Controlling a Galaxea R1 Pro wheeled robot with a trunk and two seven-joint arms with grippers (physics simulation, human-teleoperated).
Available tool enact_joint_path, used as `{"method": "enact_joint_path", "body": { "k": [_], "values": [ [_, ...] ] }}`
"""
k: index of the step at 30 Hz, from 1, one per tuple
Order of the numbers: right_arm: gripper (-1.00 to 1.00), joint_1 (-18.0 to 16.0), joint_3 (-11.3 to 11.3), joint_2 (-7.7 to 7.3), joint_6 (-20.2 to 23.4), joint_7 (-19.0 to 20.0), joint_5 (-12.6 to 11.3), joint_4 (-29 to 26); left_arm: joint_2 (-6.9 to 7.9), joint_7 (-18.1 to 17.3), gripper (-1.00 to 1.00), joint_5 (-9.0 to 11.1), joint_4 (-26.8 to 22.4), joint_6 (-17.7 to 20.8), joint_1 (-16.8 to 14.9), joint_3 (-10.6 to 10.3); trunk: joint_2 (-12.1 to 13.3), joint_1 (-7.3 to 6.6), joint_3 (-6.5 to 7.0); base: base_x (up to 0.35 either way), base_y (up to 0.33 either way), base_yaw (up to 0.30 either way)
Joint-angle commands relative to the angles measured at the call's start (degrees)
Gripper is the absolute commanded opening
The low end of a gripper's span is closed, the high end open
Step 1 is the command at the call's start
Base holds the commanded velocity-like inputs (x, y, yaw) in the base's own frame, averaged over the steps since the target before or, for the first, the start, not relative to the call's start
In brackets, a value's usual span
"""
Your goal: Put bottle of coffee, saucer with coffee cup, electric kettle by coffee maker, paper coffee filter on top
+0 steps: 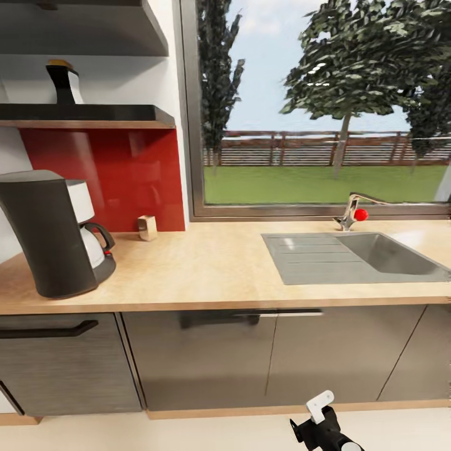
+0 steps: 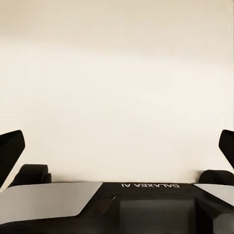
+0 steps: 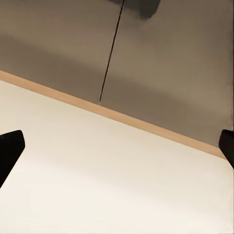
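Right gripper (image 1: pixel 317 418) hangs low by the dark grey cabinet fronts (image 1: pixel 269 357), fingers wide apart and empty; left gripper (image 2: pixel 117 146) likewise. Small dark bottle with amber-gold cap (image 1: pixel 63 82) sits on the glossy black shelf (image 1: pixel 88 115), above the matte black coffee maker (image 1: pixel 47 235) at the wood-grain countertop's (image 1: pixel 207 269) left end. Risk: a high reach could clip the shelf edge or topple the bottle.

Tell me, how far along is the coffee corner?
Barely begun. The coffee maker already stands on the countertop. The coffee bottle still sits on the shelf. Nothing is in hand: the left gripper and right gripper are open and empty. Bottle, filter, saucer, cup and kettle remain.
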Motion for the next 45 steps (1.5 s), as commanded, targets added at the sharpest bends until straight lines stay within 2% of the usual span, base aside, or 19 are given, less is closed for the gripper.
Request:
{"method": "enact_joint_path", "body": {
  "k": [1,14,17,22,45],
  "values": [
    [1.0,-0.02,0.1,-0.04,0.31,0.12,0.6,-0.11,-0.06,-0.22,1.0,0.42,-0.17,0.45,0.02,0.27,-0.03,0.0,-0.06,0.0,-0.309,0.0],
    [1.0,-0.02,0.1,0.07,0.31,0.12,0.6,-0.11,-0.06,-0.22,1.0,0.42,-0.17,0.45,0.02,0.2,-0.03,0.0,-0.06,0.0,-0.309,0.0],
    [1.0,-0.02,0.1,0.12,0.31,0.12,0.6,-0.11,-0.06,-0.22,1.0,0.44,-0.17,0.17,0.02,-1.09,-0.03,0.0,-0.06,0.0,-0.309,0.0],
    [1.0,-0.02,0.1,0.13,0.31,0.1,0.6,-0.1,-0.06,-0.22,1.0,0.5,-0.17,-0.61,0.02,-1.64,-0.03,0.0,-0.06,0.0,-0.309,0.0],
    [1.0,-0.02,0.34,0.13,0.22,0.16,0.6,0.97,-0.06,-0.22,1.0,0.42,-0.17,-0.69,0.02,-1.76,-0.03,0.0,-0.06,0.0,-0.309,0.0]
  ]
}}
